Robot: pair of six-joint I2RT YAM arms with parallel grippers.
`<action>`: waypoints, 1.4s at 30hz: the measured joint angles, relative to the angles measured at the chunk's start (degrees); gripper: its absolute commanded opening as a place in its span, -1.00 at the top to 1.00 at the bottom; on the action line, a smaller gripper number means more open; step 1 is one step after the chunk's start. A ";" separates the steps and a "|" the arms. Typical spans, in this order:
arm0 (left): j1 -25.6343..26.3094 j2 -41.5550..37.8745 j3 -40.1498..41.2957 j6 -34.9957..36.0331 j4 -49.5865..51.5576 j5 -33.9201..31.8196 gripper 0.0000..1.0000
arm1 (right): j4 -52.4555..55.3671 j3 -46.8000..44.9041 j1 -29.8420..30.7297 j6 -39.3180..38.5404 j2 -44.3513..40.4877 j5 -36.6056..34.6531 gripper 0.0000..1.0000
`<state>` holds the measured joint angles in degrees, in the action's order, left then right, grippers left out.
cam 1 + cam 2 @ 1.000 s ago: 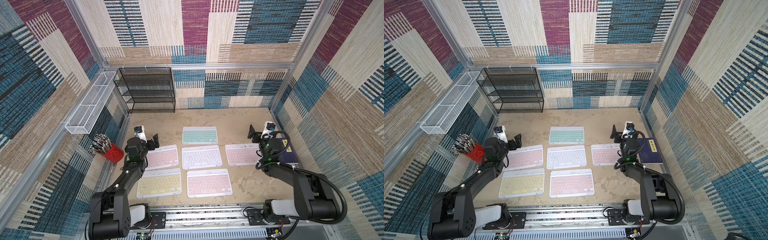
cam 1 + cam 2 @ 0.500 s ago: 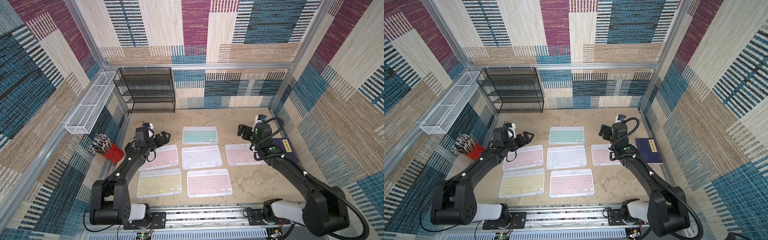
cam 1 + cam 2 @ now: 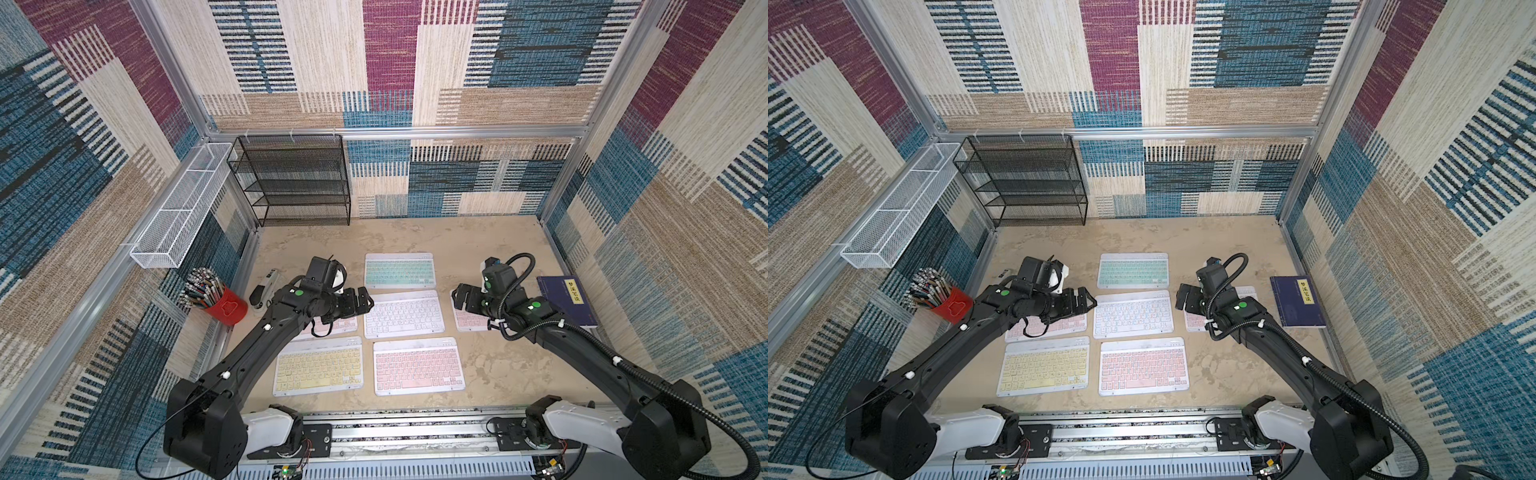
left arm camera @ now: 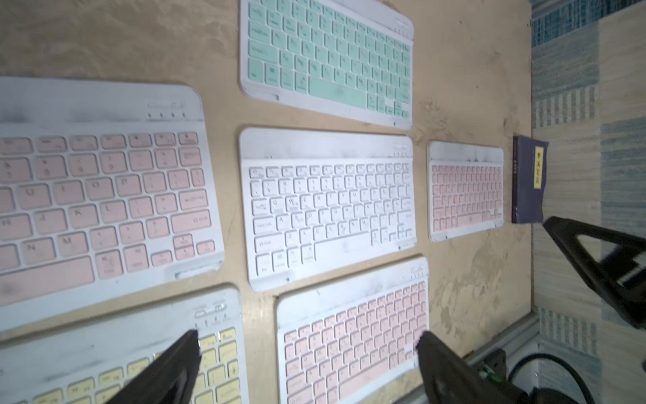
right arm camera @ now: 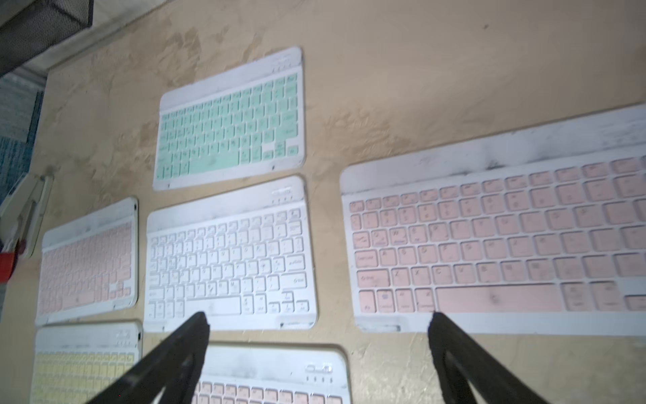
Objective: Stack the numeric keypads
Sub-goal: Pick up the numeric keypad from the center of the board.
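Keypads, six of them, lie flat on the sandy stone-look worktop [image 3: 490,245], each by itself, none on top of another. The thin flat white-framed keypad with white keys [image 3: 403,313] is in the middle. Just behind it, toward the back wall, lies the white-framed keypad with mint-green keys [image 3: 400,271]. Just left of it lies a white-framed pink-keyed keypad [image 3: 334,328], half hidden under the black left pincer [image 3: 365,302]. Just right of the white-keyed one lies a second pink-keyed keypad [image 3: 467,320], with the black right pincer [image 3: 458,297] hanging over the end nearest it. In front of the white-keyed one lies a third pink-keyed keypad [image 3: 417,366], and in front and to the left lies the white-framed keypad with yellow keys [image 3: 318,366]. Both pincers have their fingers wide apart and hold nothing. Far right of the white-keyed one lies a dark blue book with a yellow label [image 3: 567,300]. Far left of it lie a grey stapler [image 3: 262,289] and a red cup full of pens [image 3: 224,306].
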<state>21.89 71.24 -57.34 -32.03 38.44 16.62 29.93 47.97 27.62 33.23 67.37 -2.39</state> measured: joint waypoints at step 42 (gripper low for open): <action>31.28 9.79 9.70 -20.85 -0.94 -17.70 -1.00 | 1.77 -19.69 8.33 13.20 -8.79 13.40 -0.82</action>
<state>53.17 81.03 -47.64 -52.88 37.50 -1.08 31.70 28.27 35.94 46.44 58.59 11.00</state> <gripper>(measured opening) 0.998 0.910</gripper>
